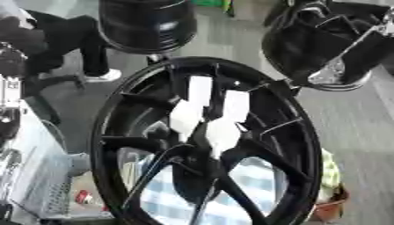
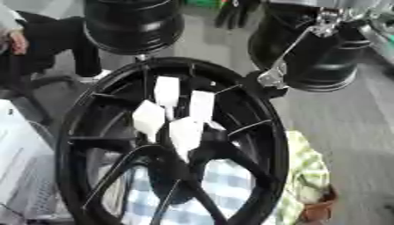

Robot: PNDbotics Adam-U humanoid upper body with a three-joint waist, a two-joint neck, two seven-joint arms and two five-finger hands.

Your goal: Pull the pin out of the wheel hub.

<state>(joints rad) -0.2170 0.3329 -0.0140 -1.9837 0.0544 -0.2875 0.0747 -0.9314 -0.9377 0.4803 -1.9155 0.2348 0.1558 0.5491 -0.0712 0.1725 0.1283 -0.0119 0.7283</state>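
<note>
Here your black wheel hub [image 1: 204, 145] lies flat, four white tags [image 1: 208, 115] at its centre. Only the right hand's fingers can be made out; the arms [image 2: 308, 48] loom above.

Even daylight fills both views, with no hard shadows. No motion blur smears anything. White tags [image 1: 208, 116] on the black wheel hub [image 1: 206, 145] blow out to flat glare. Pale highlights streak its glossy spokes and the dark cylinder [image 1: 147, 24] above.
</note>
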